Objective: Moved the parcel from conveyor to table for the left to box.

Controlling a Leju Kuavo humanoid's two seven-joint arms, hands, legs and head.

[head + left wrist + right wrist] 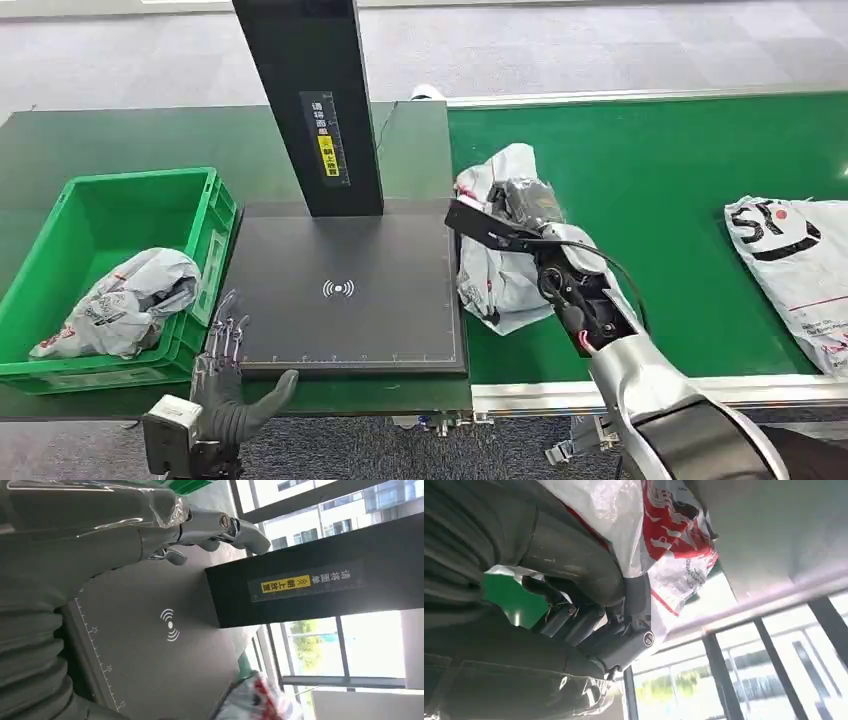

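Fingers (574, 622) of right hand (520, 215) curled around the white-and-red plastic parcel (500, 275), gripping it at the left edge of the green conveyor (650, 170), just beside the black scanner pad (340, 290). Left hand (228, 375) holds nothing, fingers spread, at the pad's near-left corner beside the green crate (60, 250). Crate has one bagged parcel (125, 305) inside. Another white parcel (795, 265) lies at the conveyor's right edge.
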